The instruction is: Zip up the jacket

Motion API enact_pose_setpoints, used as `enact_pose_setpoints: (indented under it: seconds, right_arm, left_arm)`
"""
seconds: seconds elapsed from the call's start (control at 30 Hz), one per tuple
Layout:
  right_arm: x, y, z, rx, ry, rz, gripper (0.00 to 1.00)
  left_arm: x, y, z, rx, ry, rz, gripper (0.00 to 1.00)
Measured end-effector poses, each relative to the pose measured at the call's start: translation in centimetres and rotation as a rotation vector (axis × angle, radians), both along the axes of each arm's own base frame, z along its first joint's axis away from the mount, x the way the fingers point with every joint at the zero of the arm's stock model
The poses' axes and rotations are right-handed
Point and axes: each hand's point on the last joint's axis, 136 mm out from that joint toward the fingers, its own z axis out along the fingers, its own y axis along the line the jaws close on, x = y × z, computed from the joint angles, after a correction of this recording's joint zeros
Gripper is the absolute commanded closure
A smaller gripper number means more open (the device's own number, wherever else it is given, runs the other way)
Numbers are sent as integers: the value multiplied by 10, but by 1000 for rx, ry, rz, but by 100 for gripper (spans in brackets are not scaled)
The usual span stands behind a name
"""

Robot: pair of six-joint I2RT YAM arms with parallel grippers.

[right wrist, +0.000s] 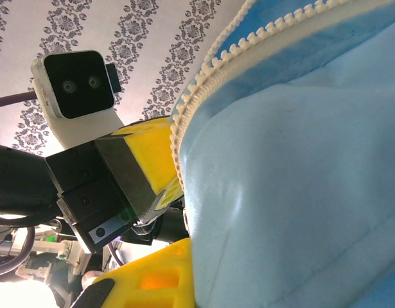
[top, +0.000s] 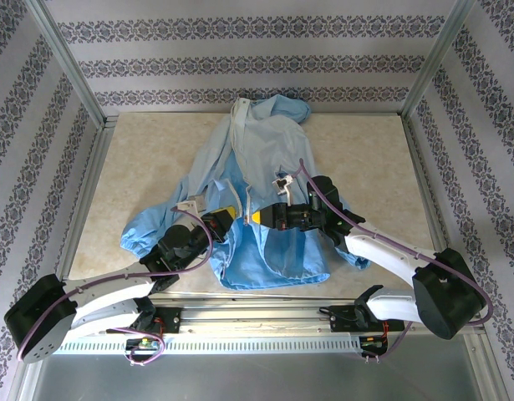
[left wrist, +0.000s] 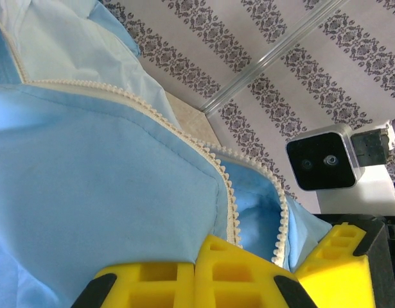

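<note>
Light-blue thin crinkly hooded jacket (top: 273, 150) spread flat on beige counter (top: 139, 159); judged light, limp, slippery; best pinched beside pale zipper strip (left wrist: 229, 192); left pincer (top: 227, 215) closed at zipper, hold on cloth unclear; right pincer (top: 257, 216) nearly closed.

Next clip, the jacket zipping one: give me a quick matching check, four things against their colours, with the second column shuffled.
Things:
1 hood
2 zipper teeth
3 fingers of the left gripper
4 table

Colours:
a yellow
b beige, marbled
c light blue
d pale white

Pairs: 1-c, 2-d, 3-a, 4-b.
</note>
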Motion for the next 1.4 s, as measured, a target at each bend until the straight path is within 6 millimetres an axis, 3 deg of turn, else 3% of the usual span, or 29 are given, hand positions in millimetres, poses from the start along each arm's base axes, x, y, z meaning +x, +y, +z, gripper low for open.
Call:
enact_pose_setpoints:
  seconds: [0.33,1.0,1.4]
  right_arm:
    - [3,0,-2,-5,6,-14,100]
    - [2,2,0,1,11,-14,100]
    - [2,3,-1,-2,11,-17,100]
  left_arm:
    - [6,-4,25,-9,-49,9,100]
    - [7,-6,7,52,-10,11,100]
    - [8,-7,7,55,-8,11,100]
